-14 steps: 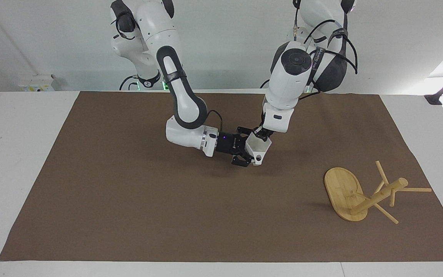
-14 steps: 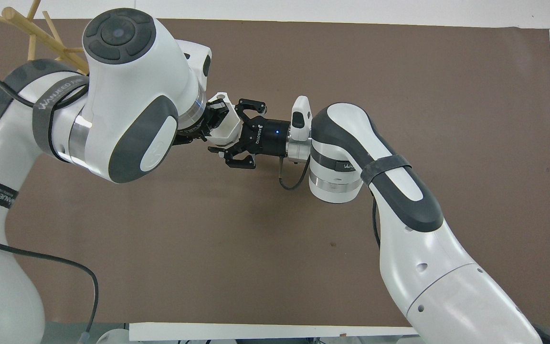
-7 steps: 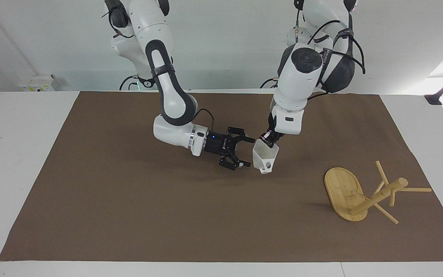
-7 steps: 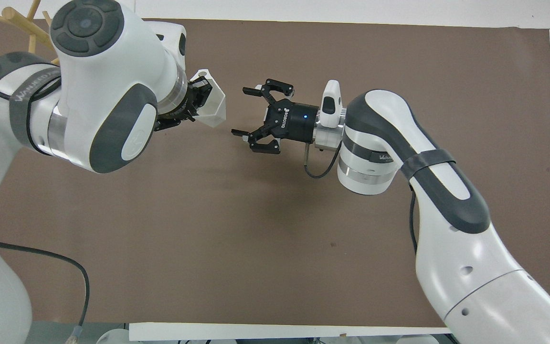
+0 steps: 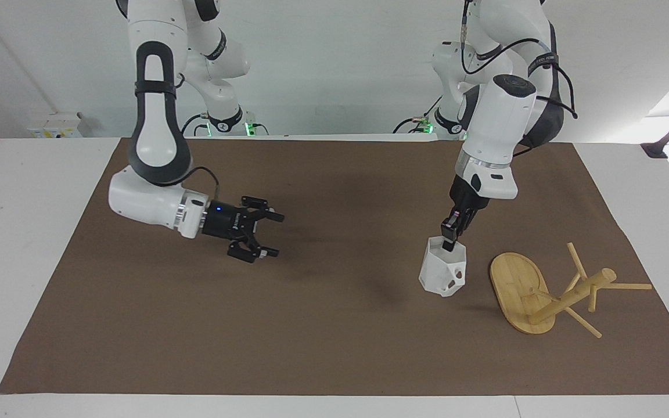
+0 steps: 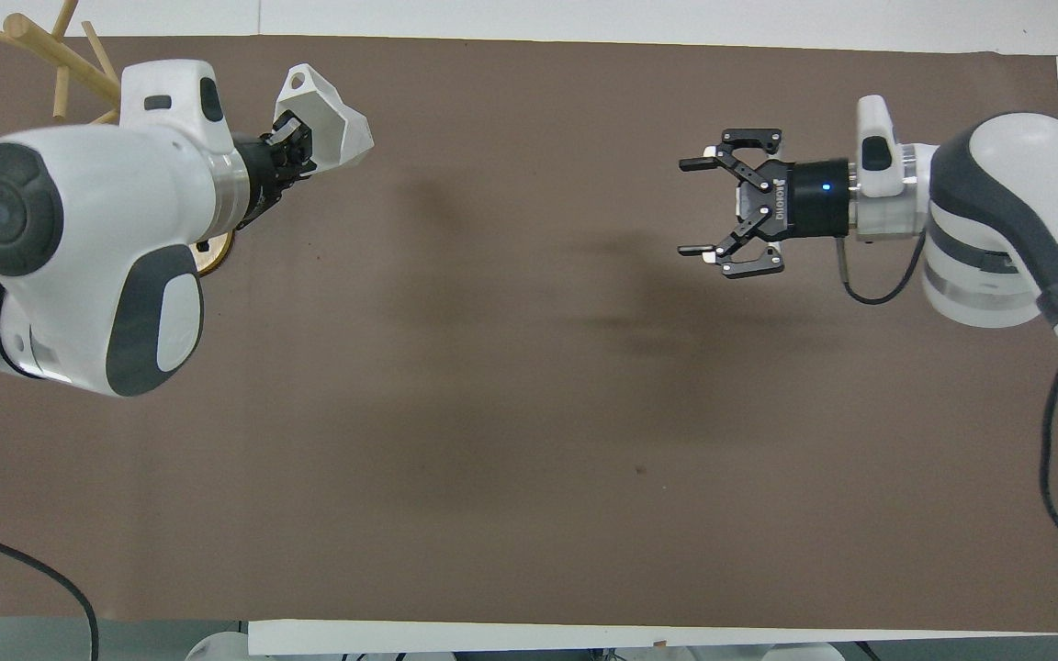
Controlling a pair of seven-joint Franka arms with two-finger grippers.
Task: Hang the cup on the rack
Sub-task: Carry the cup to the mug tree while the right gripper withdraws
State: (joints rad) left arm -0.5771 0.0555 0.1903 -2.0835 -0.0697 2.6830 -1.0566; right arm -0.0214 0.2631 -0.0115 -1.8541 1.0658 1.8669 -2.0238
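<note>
In the facing view, the two arms that met a second ago at the middle of the brown mat (image 5: 323, 325) have parted: the handover is done. The left end effector (image 5: 449, 237) now carries the small white faceted cup with a pierced handle (image 5: 443, 271), fingertips pinched on its rim, and has swung it toward the left arm's end of the tabletop, where it hangs upright just at the 9 o'clock side of the light bamboo mug tree (image 5: 549, 293). That rack stands upright, its oval base flat on the mat and its pegs splayed, so a peg looks ready to take the handle. The right end effector (image 5: 265, 235) has drawn back toward its own end, jaws spread and empty. In the overhead view, the cup (image 6: 322, 119) sits at 10 o'clock in the left end effector (image 6: 288, 147), with the rack's pegs (image 6: 61, 55) at the upper corner; the right end effector (image 6: 699, 207) waits at 2 o'clock, spread wide. The rack need not be righted before hanging
</note>
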